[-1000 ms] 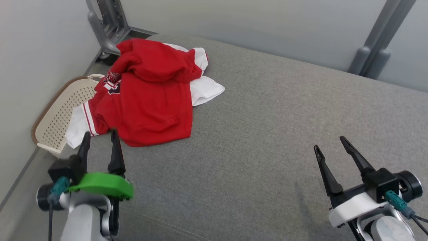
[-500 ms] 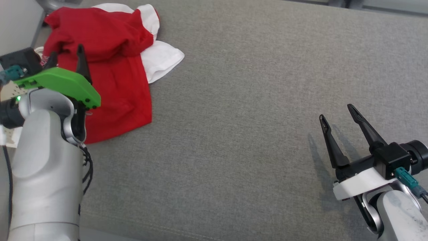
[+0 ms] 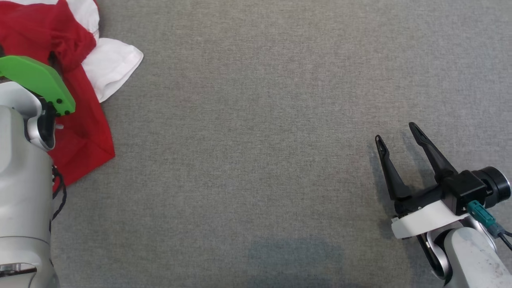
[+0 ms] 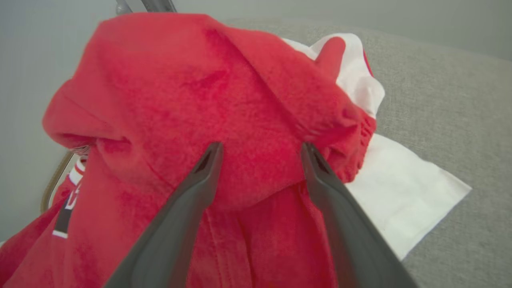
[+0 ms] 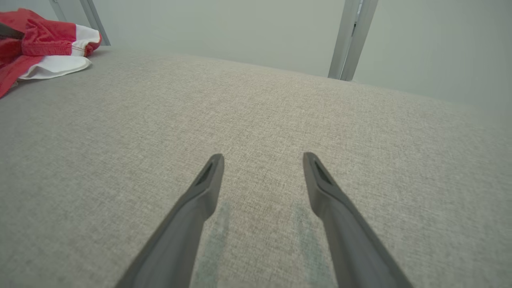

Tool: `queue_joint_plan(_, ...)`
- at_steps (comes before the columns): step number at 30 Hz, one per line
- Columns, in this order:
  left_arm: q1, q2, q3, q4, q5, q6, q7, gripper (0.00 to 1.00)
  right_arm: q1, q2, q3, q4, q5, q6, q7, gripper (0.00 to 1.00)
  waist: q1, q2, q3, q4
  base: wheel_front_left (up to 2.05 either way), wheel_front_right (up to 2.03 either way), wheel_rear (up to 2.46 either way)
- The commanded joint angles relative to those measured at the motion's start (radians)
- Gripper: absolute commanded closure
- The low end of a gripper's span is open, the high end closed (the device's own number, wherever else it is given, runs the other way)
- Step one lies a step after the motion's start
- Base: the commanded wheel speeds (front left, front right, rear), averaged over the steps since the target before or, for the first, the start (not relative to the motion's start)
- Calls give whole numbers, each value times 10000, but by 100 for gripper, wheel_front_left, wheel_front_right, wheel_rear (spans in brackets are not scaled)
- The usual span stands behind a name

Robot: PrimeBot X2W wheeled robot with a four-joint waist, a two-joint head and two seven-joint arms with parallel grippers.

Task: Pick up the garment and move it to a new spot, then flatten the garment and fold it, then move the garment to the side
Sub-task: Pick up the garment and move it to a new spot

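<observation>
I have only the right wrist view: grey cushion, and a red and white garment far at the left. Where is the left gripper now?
Observer: At the garment; the left gripper points into a raised red fold.
Operator: Is it shut on the cloth?
Observer: No, it is open, one fingertip at each side of the fold; I cannot tell if they touch.
Operator: Any mark on the garment?
Observer: Yes, black and white lettering near its lower left in the left wrist view.
</observation>
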Motion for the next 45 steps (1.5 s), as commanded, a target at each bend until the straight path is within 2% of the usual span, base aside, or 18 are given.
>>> queue_joint_plan(1, -212, 131, -34, 100, 95, 49, -15, 20, -68, 34, 10, -45, -34, 1, -30, 0, -2, 0, 338, -394, 0, 0, 0)
queue_joint_plan(2, -245, 177, -80, 205, 139, 82, -65, 53, -62, 40, 15, -57, -37, 1, -30, 0, -2, 0, 347, -427, 0, 0, 0)
queue_joint_plan(4, -277, 251, -130, 377, 169, 92, -174, 100, -39, 38, -12, -81, -42, 1, -30, 0, -2, 0, 378, -462, 0, 0, 0)
queue_joint_plan(9, -359, 285, -207, 753, 196, 113, -553, 100, 6, 13, -91, -67, -48, 1, -30, 0, -2, 0, 316, -477, 0, 0, 0)
queue_joint_plan(14, -541, 136, -375, 827, 233, -55, -1105, 100, 159, 84, -173, -12, -68, 1, -30, 0, -2, 0, 102, -335, 0, 0, 0)
queue_joint_plan(24, -1046, -769, -1126, -4, 368, -720, -2139, 100, 380, 257, -64, 236, 19, 1, -30, 0, -2, 0, -641, 41, 0, 0, 0)
queue_joint_plan(25, -1100, -1068, -1342, -381, 356, -874, -2240, 100, 425, 316, -39, 293, 61, 1, -30, 0, -2, 0, -868, 69, 0, 0, 0)
queue_joint_plan(29, -982, -1581, -1915, -1471, 175, -1146, -2097, 100, 467, 444, -13, 371, 110, 1, -30, 0, -2, 0, -1283, 27, 0, 0, 0)
queue_joint_plan(35, -119, -1997, -3274, -4060, -399, -1305, -1242, 100, 573, 716, -54, 455, 187, 1, -30, 0, -2, 0, -1811, -281, 0, 0, 0)
queue_joint_plan(41, 1688, -2073, -5115, -6857, -1328, -1295, -115, 100, 862, 923, -235, 494, 269, 1, -30, 0, -2, 0, -2088, -703, 0, 0, 0)
queue_joint_plan(45, 3106, -2073, -6119, -7970, -1796, -901, 334, 100, 1075, 1036, -313, 509, 250, 1, -30, 0, -2, 0, -2158, -1062, 0, 0, 0)
